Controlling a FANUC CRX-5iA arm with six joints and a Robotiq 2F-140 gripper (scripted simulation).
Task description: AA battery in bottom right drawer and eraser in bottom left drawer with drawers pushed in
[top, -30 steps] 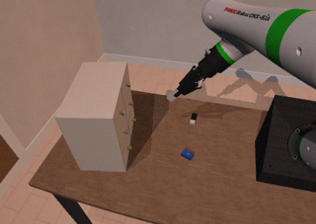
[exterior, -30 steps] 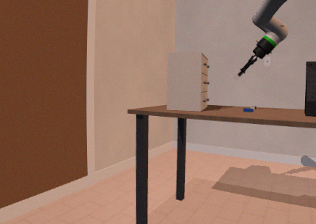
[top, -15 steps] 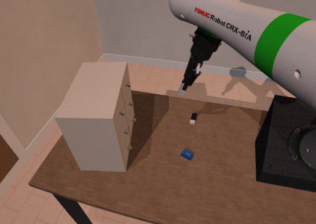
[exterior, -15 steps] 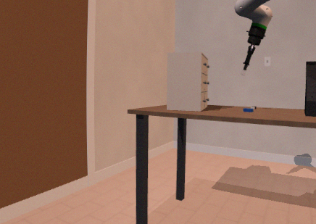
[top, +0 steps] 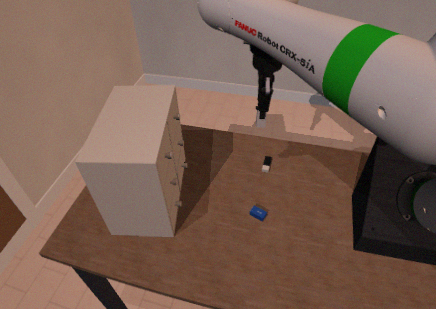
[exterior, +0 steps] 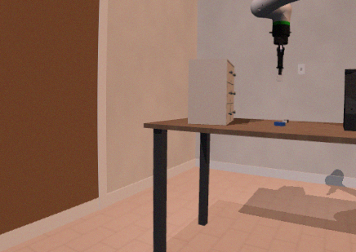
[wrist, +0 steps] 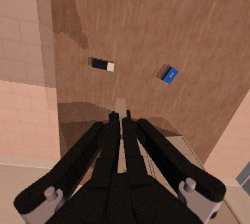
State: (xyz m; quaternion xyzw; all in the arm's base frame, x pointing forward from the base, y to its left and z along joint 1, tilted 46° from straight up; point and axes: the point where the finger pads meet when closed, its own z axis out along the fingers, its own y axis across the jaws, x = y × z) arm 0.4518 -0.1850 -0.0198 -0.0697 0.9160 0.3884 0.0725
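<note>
The small chest (top: 125, 164) (exterior: 207, 94) stands at the left of the table (top: 300, 264) (exterior: 314, 130), drawer fronts facing the table's middle; all drawers look pushed in. The eraser, black with a white end, lies mid-table. It also shows in the exterior view as a small dark shape (exterior: 286, 121). A small blue box (top: 258, 213) (exterior: 280, 123) (wrist: 169, 74) lies nearer the front. My gripper (top: 261, 121) (exterior: 279, 76) (wrist: 121, 105) points straight down, high above the table's far side, beyond the eraser. It holds a small pale thing between the fingers.
The robot's black base (top: 390, 209) (exterior: 349, 99) stands on the right of the table. A wall runs behind the chest and the table's far edge. The table's front edge lies close below the chest.
</note>
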